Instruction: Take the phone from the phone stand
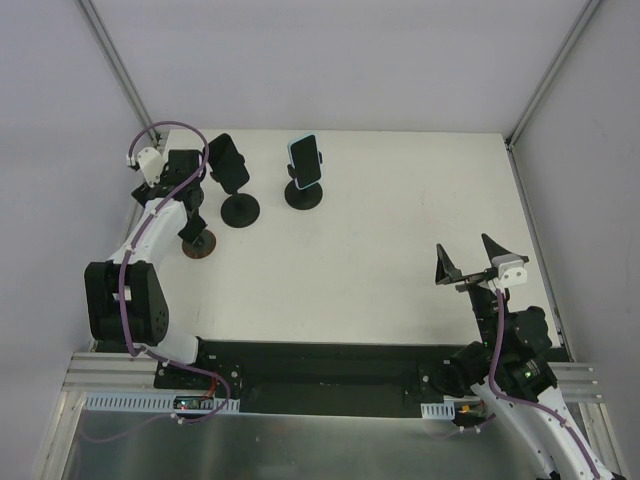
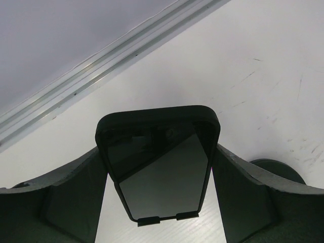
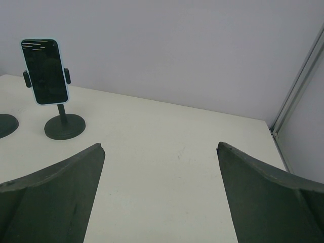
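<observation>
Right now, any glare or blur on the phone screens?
Left wrist: black phone is sharp, its screen mirroring a pale grey patch over the lower half; jaws beside it are dark, little detail. Right wrist: blue-cased phone shows faint bright streaks at the screen's top, otherwise crisp. Top external: even light, soft shadows only.

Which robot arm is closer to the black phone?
Left. The left gripper has a finger on each side of the black phone. The right gripper is open and far away, near the front right of the table.
</observation>
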Controlling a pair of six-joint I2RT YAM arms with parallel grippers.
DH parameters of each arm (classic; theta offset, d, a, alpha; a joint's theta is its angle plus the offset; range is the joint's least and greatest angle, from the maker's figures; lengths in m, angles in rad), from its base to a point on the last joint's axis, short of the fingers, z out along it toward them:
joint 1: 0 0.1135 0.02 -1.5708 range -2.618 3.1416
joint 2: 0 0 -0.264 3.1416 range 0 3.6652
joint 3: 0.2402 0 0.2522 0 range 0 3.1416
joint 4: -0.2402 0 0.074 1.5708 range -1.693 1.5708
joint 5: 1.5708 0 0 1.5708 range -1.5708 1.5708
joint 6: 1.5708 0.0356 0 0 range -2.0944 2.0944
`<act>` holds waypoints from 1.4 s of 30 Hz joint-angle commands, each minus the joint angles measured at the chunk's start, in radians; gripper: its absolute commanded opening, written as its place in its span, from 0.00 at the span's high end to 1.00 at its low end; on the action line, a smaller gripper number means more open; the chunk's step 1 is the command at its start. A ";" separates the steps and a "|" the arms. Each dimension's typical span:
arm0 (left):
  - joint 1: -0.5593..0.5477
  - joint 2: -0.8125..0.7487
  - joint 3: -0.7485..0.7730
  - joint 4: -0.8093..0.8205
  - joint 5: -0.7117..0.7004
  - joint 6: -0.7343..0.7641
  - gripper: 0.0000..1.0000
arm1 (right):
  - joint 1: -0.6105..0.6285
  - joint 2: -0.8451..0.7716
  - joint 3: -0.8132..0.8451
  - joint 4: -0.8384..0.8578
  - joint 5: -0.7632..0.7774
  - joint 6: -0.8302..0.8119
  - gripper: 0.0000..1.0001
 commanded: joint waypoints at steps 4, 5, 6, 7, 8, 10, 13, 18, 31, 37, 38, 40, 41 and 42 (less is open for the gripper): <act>0.005 0.029 -0.023 0.174 0.216 0.256 0.72 | 0.009 -0.202 0.001 0.042 0.018 -0.010 0.04; 0.005 0.029 -0.023 0.203 0.246 0.297 0.73 | 0.010 -0.202 0.002 0.042 0.017 -0.010 0.04; 0.005 0.032 -0.027 0.220 0.294 0.320 0.74 | 0.009 -0.202 0.002 0.042 0.017 -0.010 0.04; 0.005 0.037 -0.027 0.232 0.321 0.343 0.76 | 0.009 -0.200 0.002 0.042 0.017 -0.012 0.04; 0.005 0.037 -0.029 0.255 0.341 0.380 0.76 | 0.009 -0.202 0.002 0.042 0.017 -0.012 0.04; 0.005 0.029 -0.041 0.281 0.401 0.414 0.78 | 0.010 -0.200 0.002 0.041 0.017 -0.012 0.04; 0.005 0.003 -0.072 0.320 0.469 0.457 0.80 | 0.010 -0.202 0.002 0.041 0.018 -0.012 0.04; 0.007 -0.049 -0.125 0.367 0.514 0.491 0.80 | 0.010 -0.200 0.004 0.042 0.015 -0.010 0.04; 0.005 -0.188 -0.179 0.338 0.453 0.445 0.80 | 0.016 -0.202 0.019 0.019 0.000 0.001 0.04; 0.005 -0.239 -0.193 0.328 0.384 0.449 0.80 | 0.016 -0.200 0.022 0.015 -0.016 0.002 0.04; 0.005 -0.242 -0.193 0.328 0.376 0.451 0.80 | 0.016 -0.200 0.022 0.015 -0.014 0.001 0.04; 0.005 -0.256 -0.193 0.292 0.370 0.439 0.80 | 0.016 -0.199 0.022 0.015 -0.020 0.001 0.04; 0.005 -0.261 -0.190 0.288 0.373 0.432 0.80 | 0.016 -0.200 0.022 0.015 -0.019 0.001 0.04; 0.005 -0.268 -0.188 0.282 0.378 0.428 0.81 | 0.016 -0.200 0.022 0.015 -0.019 0.004 0.04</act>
